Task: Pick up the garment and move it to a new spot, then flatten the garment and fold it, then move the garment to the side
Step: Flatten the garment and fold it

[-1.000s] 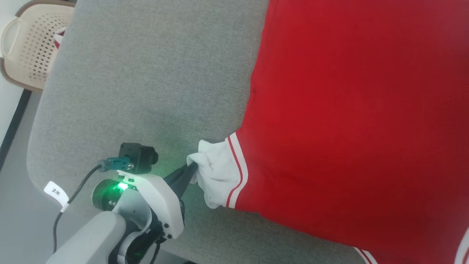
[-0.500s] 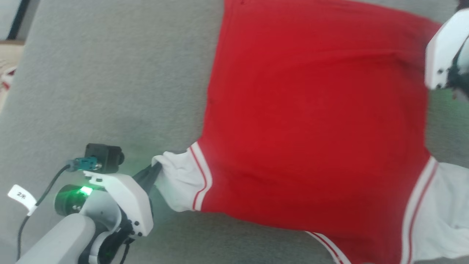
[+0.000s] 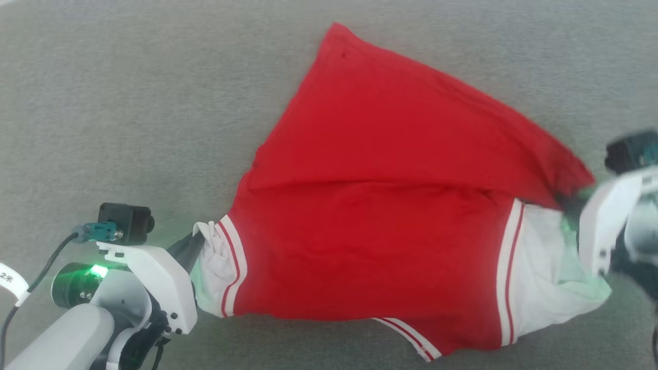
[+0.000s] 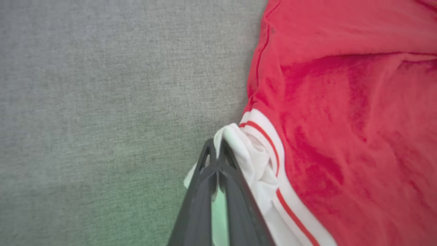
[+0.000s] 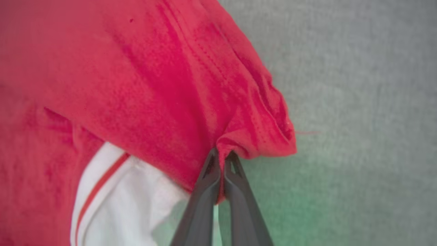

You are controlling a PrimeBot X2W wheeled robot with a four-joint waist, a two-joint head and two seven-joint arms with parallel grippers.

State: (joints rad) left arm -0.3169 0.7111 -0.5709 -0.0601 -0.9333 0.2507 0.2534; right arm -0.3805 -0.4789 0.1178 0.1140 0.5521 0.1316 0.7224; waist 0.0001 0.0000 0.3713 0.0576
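Left wrist view: garment (image 4: 341, 119) in claw (image 4: 216, 147)

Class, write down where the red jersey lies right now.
In the head view the jersey lies centre-right on the grey fabric, gripped between the left tool and right tool.

The place looks like a robot test setup, though the kind of room cannot be told. A grey woven fabric surface (image 3: 128, 103), like upholstery or a padded table cover, lies under the garment (image 3: 370, 231) in the head view and both wrist views. At the lower left of the head view, a small black camera (image 3: 126, 222), a tagged cable (image 3: 10, 280) and a green status light (image 3: 96, 270) suggest lab equipment.
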